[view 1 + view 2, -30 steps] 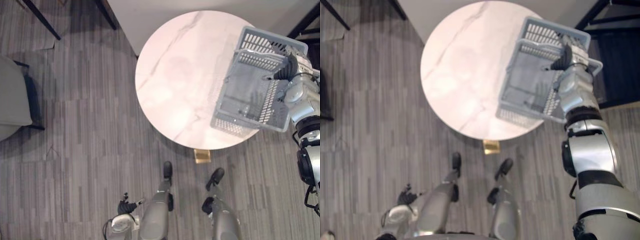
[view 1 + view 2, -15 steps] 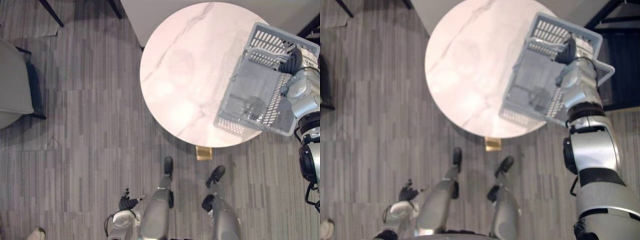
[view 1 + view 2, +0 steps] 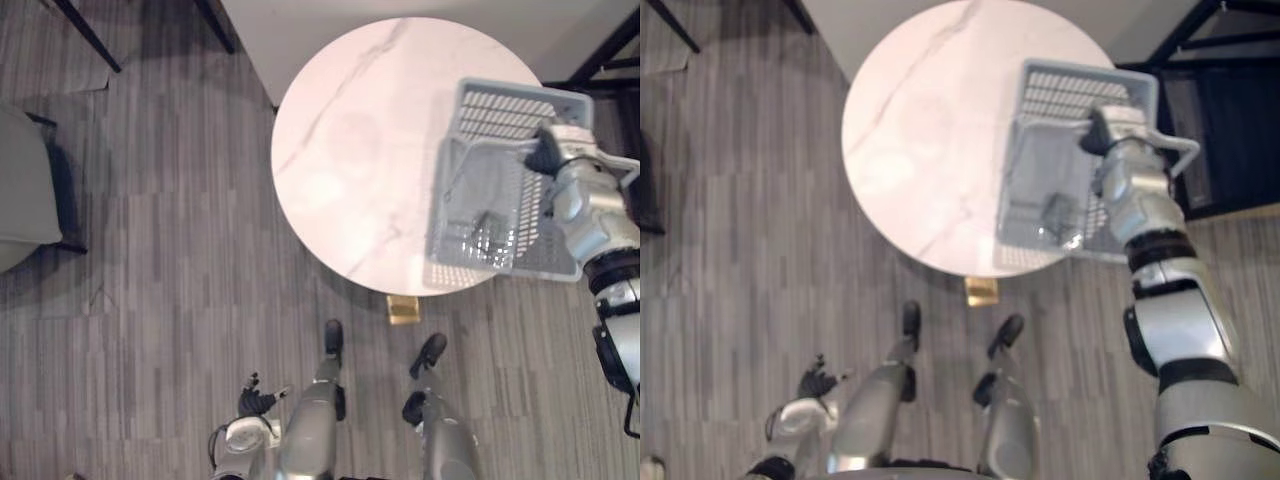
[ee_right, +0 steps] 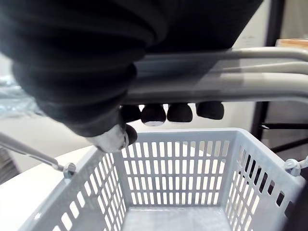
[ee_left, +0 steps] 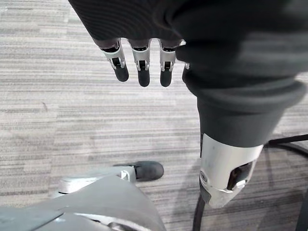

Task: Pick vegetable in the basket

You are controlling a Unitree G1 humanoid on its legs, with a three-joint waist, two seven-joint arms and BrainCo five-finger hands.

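Right wrist view gives the plainest reading: the right hand (image 4: 166, 113) has its fingers curled round the grey handle (image 4: 226, 89) of the pale slotted basket (image 3: 505, 105), which hangs below it with its mouth up. From the eye views, the basket sits over the near-right edge of the round marbled tabletop (image 3: 360, 150), part of it past the rim and above the floor (image 3: 180, 250). Whether its base touches the tabletop cannot be told. A dim patch lies on the basket's bottom in those views, and it may be a vegetable or only a shade.

The left hand (image 5: 139, 62) hangs low beside the robot, well apart from the tabletop, its fingers straight and relaxed and holding nothing.

As a judgement, the step in hand is carrying the basket, not yet any picking. The next move would seem to call for the right hand to carry the basket off the tabletop and hold it over the floor. Only then could the free left hand come up and reach into the open mouth.
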